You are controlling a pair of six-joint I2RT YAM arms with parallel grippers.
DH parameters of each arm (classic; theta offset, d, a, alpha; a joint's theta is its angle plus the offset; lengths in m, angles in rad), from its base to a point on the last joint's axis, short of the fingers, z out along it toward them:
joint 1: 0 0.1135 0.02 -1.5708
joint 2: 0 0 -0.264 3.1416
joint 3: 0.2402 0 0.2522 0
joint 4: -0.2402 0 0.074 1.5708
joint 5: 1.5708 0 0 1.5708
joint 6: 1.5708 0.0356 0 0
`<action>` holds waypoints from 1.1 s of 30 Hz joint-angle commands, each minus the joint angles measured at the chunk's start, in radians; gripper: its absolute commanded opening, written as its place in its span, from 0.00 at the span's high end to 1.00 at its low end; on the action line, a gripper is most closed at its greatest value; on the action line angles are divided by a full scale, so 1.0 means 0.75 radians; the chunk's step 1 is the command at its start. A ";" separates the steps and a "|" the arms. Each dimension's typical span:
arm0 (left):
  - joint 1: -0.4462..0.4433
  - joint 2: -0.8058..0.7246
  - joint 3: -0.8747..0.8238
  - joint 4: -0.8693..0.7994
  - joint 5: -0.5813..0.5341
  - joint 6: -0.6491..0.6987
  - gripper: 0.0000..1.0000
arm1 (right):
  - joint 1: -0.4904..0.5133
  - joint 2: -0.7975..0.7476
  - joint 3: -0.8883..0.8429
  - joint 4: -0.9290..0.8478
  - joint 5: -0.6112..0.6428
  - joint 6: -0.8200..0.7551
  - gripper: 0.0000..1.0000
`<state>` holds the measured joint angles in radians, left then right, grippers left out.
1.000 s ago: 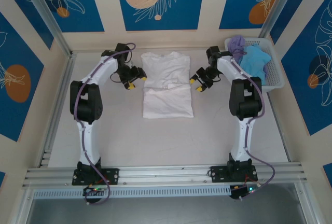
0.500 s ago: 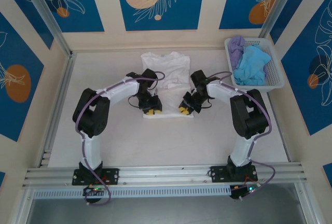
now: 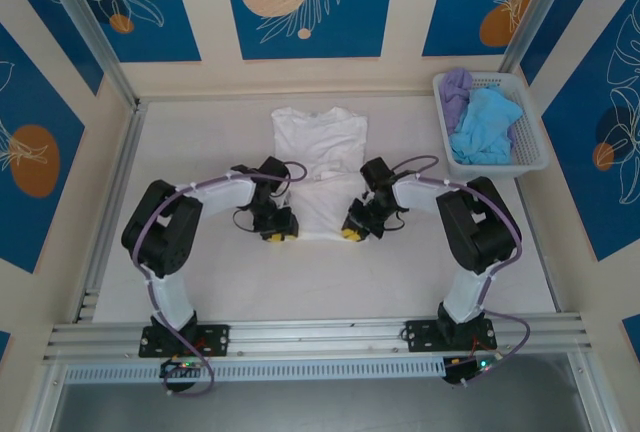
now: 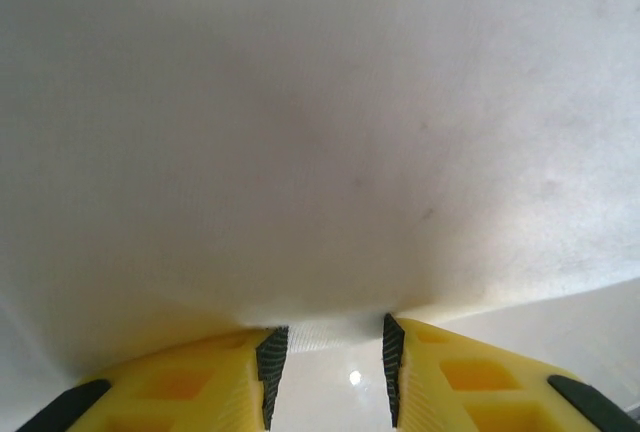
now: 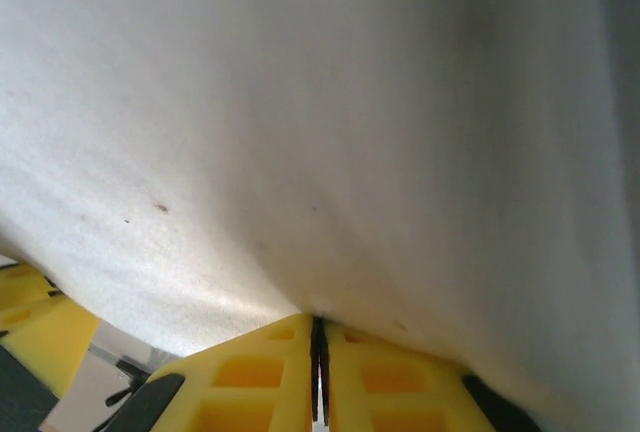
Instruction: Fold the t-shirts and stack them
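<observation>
The large white t-shirt (image 3: pixel 320 157) lies flat in the middle of the table, collar toward the far wall. My left gripper (image 3: pixel 274 235) sits at the shirt's near-left hem corner. In the left wrist view its yellow fingers (image 4: pixel 328 352) stand open, with the hem edge of the white cloth (image 4: pixel 300 152) just between the tips. My right gripper (image 3: pixel 350 233) sits at the near-right hem corner. In the right wrist view its jaws (image 5: pixel 318 327) are shut on the white cloth (image 5: pixel 350 132). The light blue t-shirt (image 3: pixel 485 124) and the lavender t-shirt (image 3: pixel 456 85) lie crumpled in the basket.
The white lattice basket (image 3: pixel 528 142) stands at the table's far right corner. Metal frame rails run along the left side (image 3: pixel 110 202) and the near edge (image 3: pixel 320 332). Bare tabletop (image 3: pixel 320 282) lies between the shirt's hem and the arm bases.
Both grippers have come down from beside the shirt's middle to its near hem corners, and the near hem now sits a little nearer the arm bases.
</observation>
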<state>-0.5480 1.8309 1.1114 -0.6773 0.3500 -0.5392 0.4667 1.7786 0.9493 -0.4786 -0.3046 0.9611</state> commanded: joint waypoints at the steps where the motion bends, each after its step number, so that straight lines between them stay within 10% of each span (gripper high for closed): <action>1: 0.002 -0.001 -0.146 -0.069 -0.060 0.034 0.64 | 0.073 -0.016 -0.153 -0.046 0.075 0.057 0.87; 14: 0.002 -0.461 -0.243 -0.298 0.034 -0.016 0.59 | 0.378 -0.351 -0.273 -0.184 0.298 0.095 0.83; 33: 0.006 -0.027 0.086 0.050 0.163 -0.231 0.59 | 0.155 0.022 0.260 -0.327 0.280 -0.010 0.91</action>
<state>-0.5480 1.7733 1.1469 -0.6724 0.4744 -0.6907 0.5961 1.7451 1.0885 -0.6720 -0.0822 0.9783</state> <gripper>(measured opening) 0.408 0.096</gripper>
